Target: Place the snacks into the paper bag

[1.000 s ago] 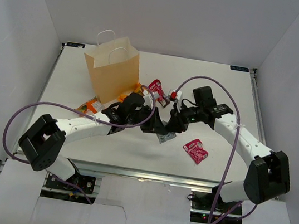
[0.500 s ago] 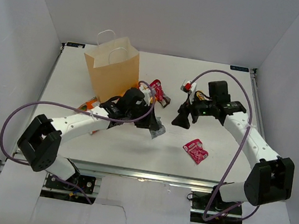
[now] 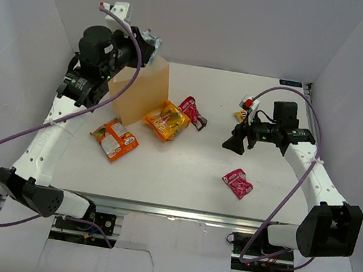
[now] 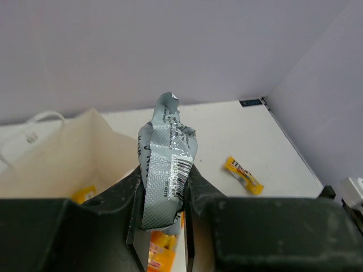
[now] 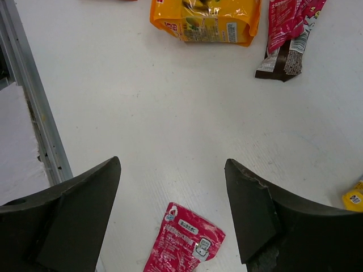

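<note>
My left gripper point(image 3: 149, 41) is shut on the silver-grey packet point(image 4: 165, 153) and holds it high above the top of the tan paper bag point(image 3: 143, 96), which also shows in the left wrist view point(image 4: 62, 153). My right gripper point(image 3: 229, 143) is open and empty above the table; in its wrist view point(image 5: 173, 164) a red-pink packet point(image 5: 184, 246) lies below it. On the table lie two orange packets point(image 3: 167, 121) point(image 3: 115, 139), a red-pink packet point(image 3: 191, 109) by the bag, another red-pink packet point(image 3: 237, 183) and a small yellow packet point(image 3: 240, 115).
White walls enclose the table on three sides. A metal rail point(image 5: 34, 107) runs along the table's near edge. The left arm's purple cable point(image 3: 1, 150) loops out over the left side.
My left arm has lifted the silver-grey packet from the table's middle up and left to above the bag. My right gripper has drawn back to the right. The orange packets now show.
</note>
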### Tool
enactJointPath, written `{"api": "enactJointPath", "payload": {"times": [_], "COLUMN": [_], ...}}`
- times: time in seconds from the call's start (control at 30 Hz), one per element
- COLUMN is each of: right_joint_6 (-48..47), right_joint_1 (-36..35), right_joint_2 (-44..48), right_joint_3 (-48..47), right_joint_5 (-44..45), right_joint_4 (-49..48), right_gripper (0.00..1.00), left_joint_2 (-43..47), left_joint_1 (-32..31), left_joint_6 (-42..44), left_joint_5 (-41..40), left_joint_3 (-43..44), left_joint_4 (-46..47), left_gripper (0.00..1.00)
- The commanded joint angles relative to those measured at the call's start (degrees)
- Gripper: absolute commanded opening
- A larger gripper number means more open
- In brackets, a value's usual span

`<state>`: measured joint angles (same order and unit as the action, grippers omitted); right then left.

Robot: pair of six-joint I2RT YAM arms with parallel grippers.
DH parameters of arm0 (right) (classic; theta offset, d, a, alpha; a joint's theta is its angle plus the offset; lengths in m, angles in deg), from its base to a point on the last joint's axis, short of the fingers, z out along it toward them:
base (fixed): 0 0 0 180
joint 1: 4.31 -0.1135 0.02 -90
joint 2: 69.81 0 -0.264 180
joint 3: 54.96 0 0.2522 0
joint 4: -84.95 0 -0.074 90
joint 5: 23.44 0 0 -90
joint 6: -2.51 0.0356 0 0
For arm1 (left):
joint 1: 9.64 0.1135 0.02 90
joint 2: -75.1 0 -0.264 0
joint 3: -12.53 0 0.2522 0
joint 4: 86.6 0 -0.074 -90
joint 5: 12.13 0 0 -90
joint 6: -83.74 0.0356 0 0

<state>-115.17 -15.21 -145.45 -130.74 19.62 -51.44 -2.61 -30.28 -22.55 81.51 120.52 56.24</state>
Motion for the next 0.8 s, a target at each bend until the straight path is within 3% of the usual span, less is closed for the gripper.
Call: {"api": "enactJointPath", "payload": {"times": [0.0,0.23,0.4,0.53,0.6,0.63,0.73,0.77], "right_joint_6": [-1.14,-1.67,-1.85,-1.76,-0.45,1.21,9.21,10.7], "right_joint_1": [0.44,1.75,3.42,4.39,4.48,4.48,4.39,4.3], "right_joint_2": [1.63,1.46,0.75,-0.82,-1.96,-2.49,-5.38,-6.36], "right_joint_3": [0.93,1.38,1.2,1.2,1.29,1.37,1.03,0.41], "right_joint_5": [-1.23,0.27,0.01,0.18,1.14,4.8,16.47,19.66], "right_joint_4": [-0.84,-0.75,-0.84,-0.67,-1.1,-2.24,-6.02,-6.46], "right_gripper": [0.8,0.8,0.8,0.8,0.8,0.8,0.78,0.78], "left_joint_2": [-2.88,-5.78,-7.36,-8.24,-7.37,-7.19,-5.7,-5.26], "left_joint_1": [2.62,10.35,10.89,10.89,10.98,10.98,10.98,10.89], "left_joint_6": [8.46,19.8,25.69,25.26,24.39,24.12,23.59,23.42], "left_joint_5": [5.23,6.99,6.82,6.55,6.73,6.47,4.54,4.01], "left_joint_3": [6.02,5.88,2.01,-0.45,-2.3,-2.82,-4.15,-4.24], "left_joint_4": [-2.45,0.98,2.12,2.83,3.53,3.62,3.97,3.97], "left_gripper": [0.08,0.08,0.1,0.17,0.27,0.42,0.66,0.78]}}
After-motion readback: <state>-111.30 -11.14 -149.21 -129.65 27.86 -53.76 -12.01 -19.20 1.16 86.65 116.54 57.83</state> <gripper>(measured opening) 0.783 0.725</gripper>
